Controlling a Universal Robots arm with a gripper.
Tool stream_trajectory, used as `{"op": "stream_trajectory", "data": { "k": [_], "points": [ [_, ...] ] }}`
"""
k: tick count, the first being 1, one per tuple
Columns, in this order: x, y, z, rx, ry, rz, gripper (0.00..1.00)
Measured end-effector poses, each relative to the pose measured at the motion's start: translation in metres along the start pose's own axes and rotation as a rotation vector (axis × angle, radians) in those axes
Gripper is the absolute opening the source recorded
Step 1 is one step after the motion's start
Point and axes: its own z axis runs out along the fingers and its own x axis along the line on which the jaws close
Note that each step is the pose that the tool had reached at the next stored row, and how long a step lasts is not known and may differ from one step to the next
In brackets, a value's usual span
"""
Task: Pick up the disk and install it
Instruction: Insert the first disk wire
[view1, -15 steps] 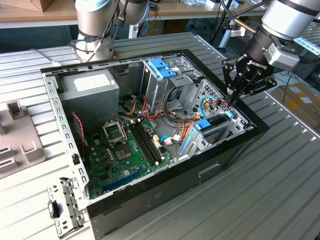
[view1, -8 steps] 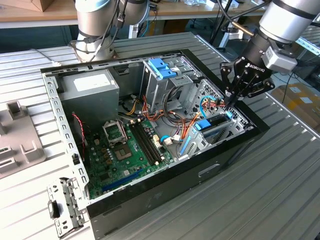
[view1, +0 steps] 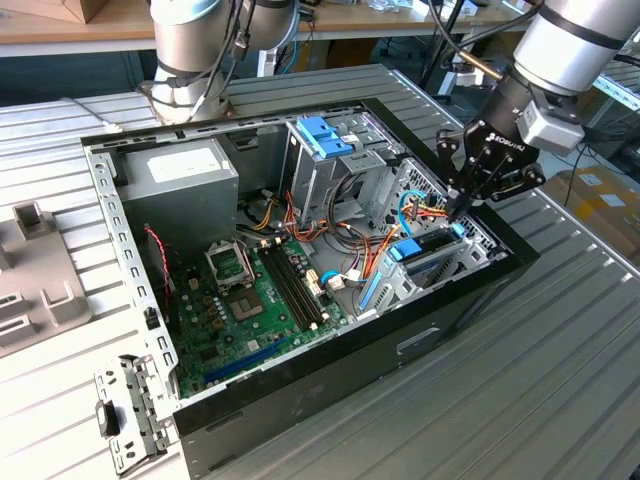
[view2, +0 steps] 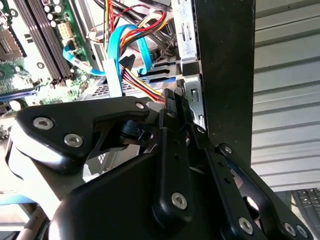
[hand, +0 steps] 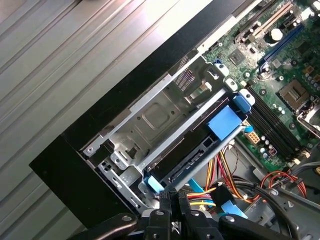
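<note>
Disk seated in its bay

The gripper (view1: 462, 208) held a cable connector by the disk (hand: 192, 150) bay, with fingers nearly closed.

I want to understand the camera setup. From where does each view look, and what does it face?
Exterior view: off the arm, above the open computer case, showing the arm and end effector at the disk.
Second wrist view: on the wrist, looking past the end effector at cables.
First wrist view: on the wrist, facing the disk.
All views share the motherboard.
</note>
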Motion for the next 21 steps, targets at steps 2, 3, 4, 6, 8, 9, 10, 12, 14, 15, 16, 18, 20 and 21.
{"op": "stream_trajectory", "data": {
  "k": [2, 3, 4, 6, 8, 9, 10, 12, 14, 15, 16, 18, 20, 21],
  "points": [
    [-0.0023, 0.0022, 0.0005, 0.0008, -0.0011, 0.009, 0.17],
    [-0.0033, 0.0032, 0.0005, 0.0007, -0.001, 0.011, 0.17],
    [-0.0053, 0.0053, 0.0008, 0.0008, -0.0011, 0.012, 0.17],
    [-0.0093, 0.0093, 0.0012, 0.0009, -0.0011, 0.014, 0.17],
    [-0.0128, 0.0128, 0.0015, 0.0008, -0.0011, 0.014, 0.17],
    [-0.0142, 0.0142, 0.0017, 0.0009, -0.0012, 0.015, 0.17],
    [-0.0163, 0.0164, 0.0019, 0.0009, -0.0013, 0.016, 0.17],
    [-0.0184, 0.0184, 0.0023, 0.0012, -0.0016, 0.02, 0.17],
    [-0.0196, 0.0198, 0.0026, 0.0015, -0.002, 0.028, 0.17],
    [-0.0199, 0.02, 0.0027, 0.002, -0.0027, 0.042, 0.17],
    [-0.0199, 0.0199, 0.0029, 0.0028, -0.0038, 0.062, 0.17],
    [-0.0199, 0.0199, 0.0035, 0.0044, -0.0059, 0.092, 0.17],
    [-0.0199, 0.0199, 0.0037, 0.0057, -0.0077, 0.126, 0.17],
    [-0.0199, 0.0199, 0.0039, 0.0067, -0.009, 0.145, 0.17]
  ]
}}
